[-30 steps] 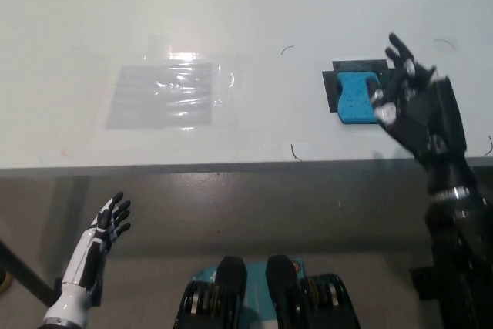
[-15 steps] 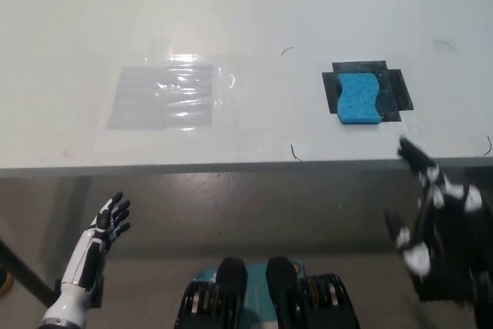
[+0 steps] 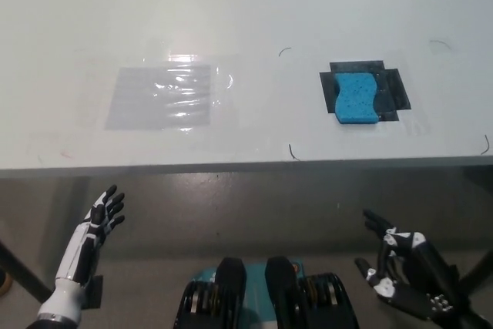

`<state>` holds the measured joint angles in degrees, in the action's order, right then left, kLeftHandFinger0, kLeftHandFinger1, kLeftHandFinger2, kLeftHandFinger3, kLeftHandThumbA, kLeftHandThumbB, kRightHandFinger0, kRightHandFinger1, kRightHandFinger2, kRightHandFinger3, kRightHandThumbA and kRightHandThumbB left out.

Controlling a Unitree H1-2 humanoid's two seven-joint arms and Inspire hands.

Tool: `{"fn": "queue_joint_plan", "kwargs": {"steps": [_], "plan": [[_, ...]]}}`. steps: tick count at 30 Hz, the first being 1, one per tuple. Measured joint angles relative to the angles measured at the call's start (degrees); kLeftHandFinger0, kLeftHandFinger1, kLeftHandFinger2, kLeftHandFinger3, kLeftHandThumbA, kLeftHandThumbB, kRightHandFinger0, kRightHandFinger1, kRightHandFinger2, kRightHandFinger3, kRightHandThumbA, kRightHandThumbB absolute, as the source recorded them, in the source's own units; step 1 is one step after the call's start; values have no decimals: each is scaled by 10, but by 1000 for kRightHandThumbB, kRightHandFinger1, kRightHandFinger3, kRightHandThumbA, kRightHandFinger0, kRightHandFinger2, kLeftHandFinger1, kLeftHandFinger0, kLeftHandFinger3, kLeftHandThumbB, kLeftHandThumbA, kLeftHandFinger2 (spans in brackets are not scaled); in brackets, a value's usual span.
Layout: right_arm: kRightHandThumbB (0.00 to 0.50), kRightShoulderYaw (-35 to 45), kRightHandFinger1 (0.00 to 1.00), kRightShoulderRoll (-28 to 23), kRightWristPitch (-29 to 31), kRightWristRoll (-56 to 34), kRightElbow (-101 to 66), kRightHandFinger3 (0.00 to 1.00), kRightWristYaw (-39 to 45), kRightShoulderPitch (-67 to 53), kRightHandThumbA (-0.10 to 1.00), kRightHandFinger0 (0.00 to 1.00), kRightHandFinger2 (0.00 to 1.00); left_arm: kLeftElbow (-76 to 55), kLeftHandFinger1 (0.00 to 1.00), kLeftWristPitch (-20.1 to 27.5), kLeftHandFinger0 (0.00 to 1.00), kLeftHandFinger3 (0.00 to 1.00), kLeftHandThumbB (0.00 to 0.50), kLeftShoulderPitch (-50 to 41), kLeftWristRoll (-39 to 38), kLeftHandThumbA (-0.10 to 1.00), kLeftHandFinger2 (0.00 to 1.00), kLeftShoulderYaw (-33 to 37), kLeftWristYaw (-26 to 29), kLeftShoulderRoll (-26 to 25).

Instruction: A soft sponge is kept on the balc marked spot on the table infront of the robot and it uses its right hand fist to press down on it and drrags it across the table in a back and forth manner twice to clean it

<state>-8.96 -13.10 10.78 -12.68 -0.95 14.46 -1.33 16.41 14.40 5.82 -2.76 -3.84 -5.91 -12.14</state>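
Observation:
A blue sponge [image 3: 357,98] lies on the black marked spot [image 3: 396,87] at the right of the white table [image 3: 246,21]. My black right hand [image 3: 402,273] is low at the bottom right, below the table's front edge and well clear of the sponge, open with its fingers spread. At the lower left my white left hand [image 3: 98,219] rests open, also below the table edge.
A clear glossy sheet [image 3: 162,96] is taped flat on the table's left half. Small pen marks dot the surface near the sponge. The table's front edge [image 3: 231,167] runs across the middle of the view, with floor below it.
My right hand has dropped from beside the sponge on the table down past the front edge to the bottom right. The sponge has stayed on its spot.

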Motion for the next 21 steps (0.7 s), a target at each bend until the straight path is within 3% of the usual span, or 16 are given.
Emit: {"fn": "queue_joint_plan", "kwargs": {"steps": [11, 13, 14, 21], "plan": [[499, 26, 1000, 20, 5, -22, 58, 1000, 16, 26, 1000, 1000, 1000, -1, 1000, 0, 1000, 1000, 500, -2, 0, 1000, 1000, -2, 0, 0], [479, 30, 1000, 23, 5, -26, 58, 1000, 17, 26, 1000, 1000, 1000, -1, 1000, 0, 1000, 1000, 500, -1, 0, 1000, 1000, -2, 0, 0], [499, 32, 1000, 25, 5, -29, 58, 1000, 18, 26, 1000, 1000, 1000, -1, 1000, 0, 1000, 1000, 500, 0, 0, 1000, 1000, -2, 0, 0], [500, 39, 1000, 31, 6, -41, 26, 1000, 24, 10, 1000, 1000, 1000, -2, 1000, 0, 1000, 1000, 500, -7, 0, 1000, 1000, -2, 0, 0]]}}
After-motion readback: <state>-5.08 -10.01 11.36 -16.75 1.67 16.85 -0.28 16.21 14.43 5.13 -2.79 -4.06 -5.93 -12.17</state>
